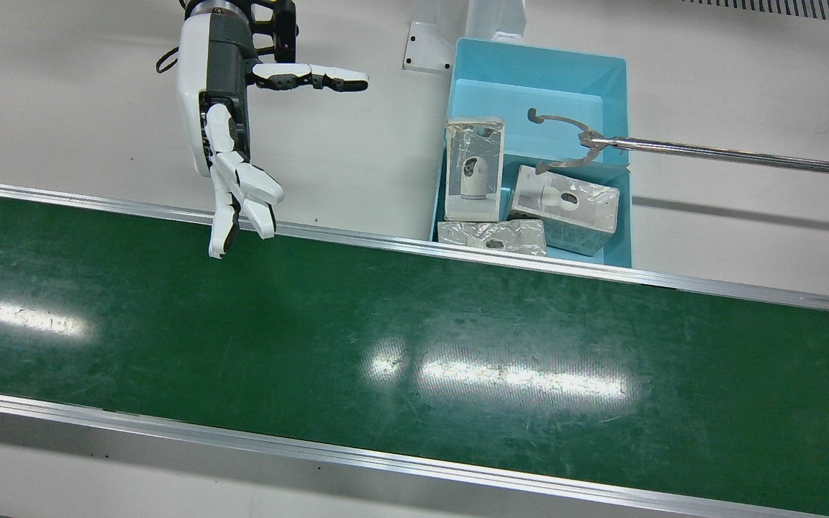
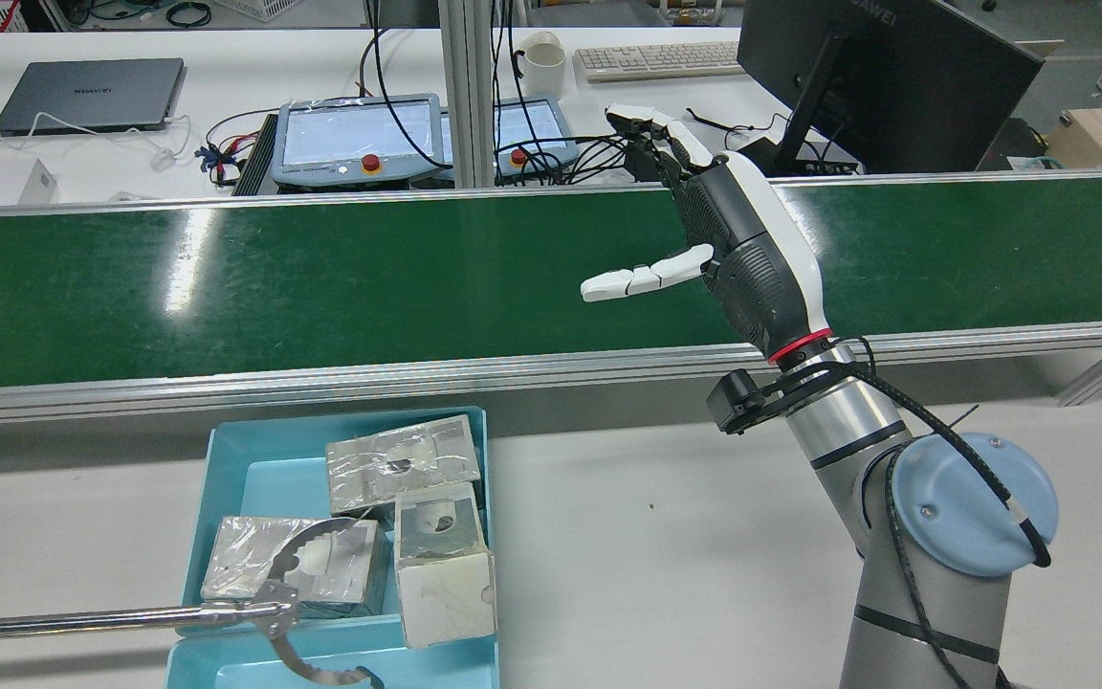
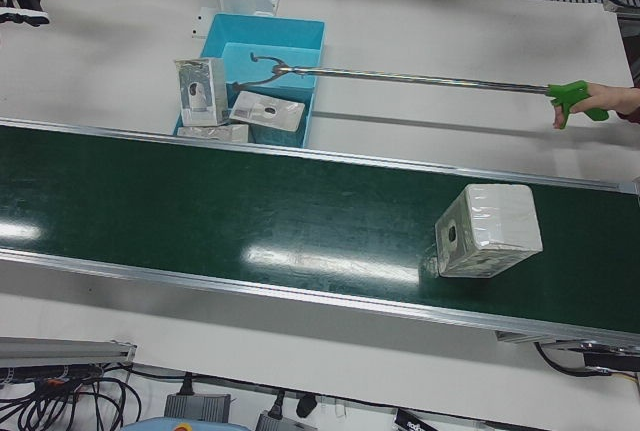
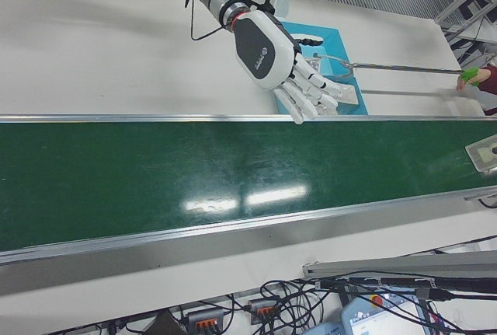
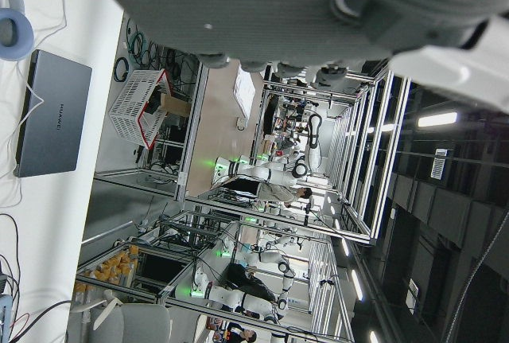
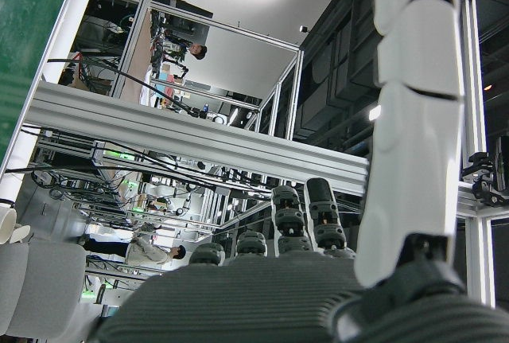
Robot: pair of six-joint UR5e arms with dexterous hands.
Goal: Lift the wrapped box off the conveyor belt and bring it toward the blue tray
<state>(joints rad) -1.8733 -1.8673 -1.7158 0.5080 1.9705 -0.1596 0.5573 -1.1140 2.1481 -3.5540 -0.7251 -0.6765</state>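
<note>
Hovering at the conveyor belt's (image 1: 414, 345) near rail, your right robot hand (image 1: 231, 137) is spread and empty. Your wrapped box (image 3: 488, 230) rides the belt, well apart from it; I cannot tell the left robot hand's (image 5: 318, 9) state.

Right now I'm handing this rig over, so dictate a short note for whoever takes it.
Right hand: open, holding nothing, raised over the near edge of the conveyor belt.
Left hand: cannot tell its state; only its palm side, fingertips and thumb show in its own camera.
Wrapped box: on the belt, far toward the robot's left end, untouched.
Blue tray: holds three wrapped boxes; a person's reacher tool extends into it.
Left: pick the box and carry it to the tray.
</note>
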